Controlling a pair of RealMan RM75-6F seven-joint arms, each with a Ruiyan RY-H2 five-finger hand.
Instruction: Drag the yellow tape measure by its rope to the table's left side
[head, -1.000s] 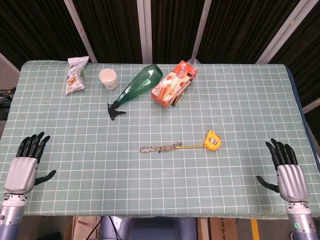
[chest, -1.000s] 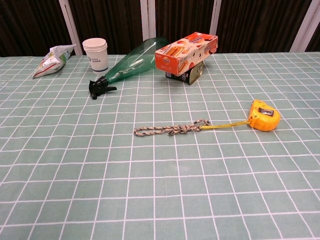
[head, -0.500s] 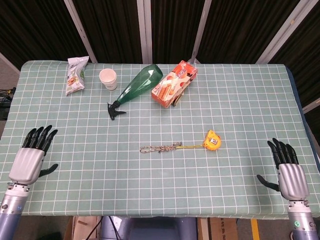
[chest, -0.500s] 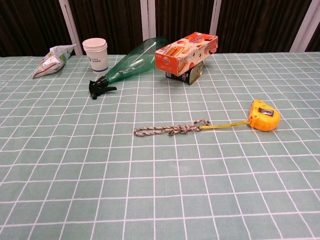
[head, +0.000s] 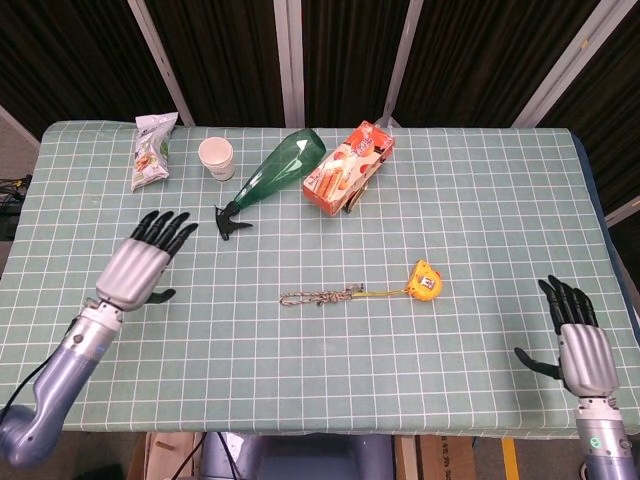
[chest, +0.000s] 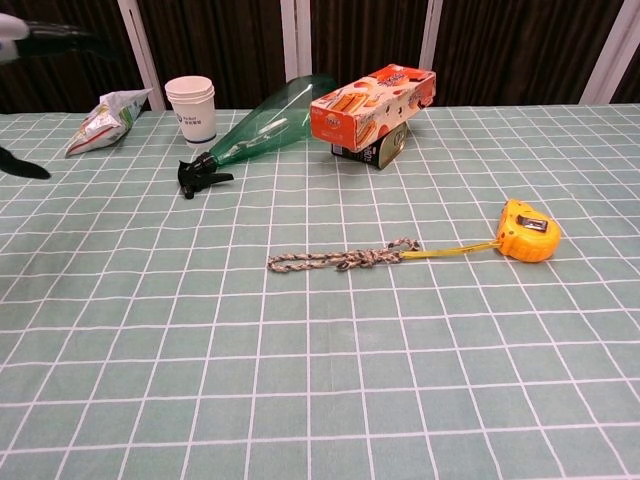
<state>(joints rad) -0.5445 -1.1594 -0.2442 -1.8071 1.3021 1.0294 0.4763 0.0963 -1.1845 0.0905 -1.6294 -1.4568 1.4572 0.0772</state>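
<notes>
Yellow plastic tape measure (head: 425, 280) lies right of centre on the green checked tablecloth (head: 480, 200), its braided rope (head: 320, 296) trailing left, untouched, while the left hand (head: 143, 262) hovers well left of the rope with fingers spread, empty, and the right hand (head: 577, 340) hovers open-fingered at the near right edge.

Tablecloth (head: 480, 200): pale green, white grid.
Tape measure (head: 425, 280): yellow.
Rope (head: 320, 297): mottled grey-brown braid.
Spray bottle (head: 272, 176): dark green, black nozzle.
Cup (head: 216, 158): white.
Box (head: 348, 167): orange-red.
Left hand (head: 145, 262): silver, black fingers.
</notes>
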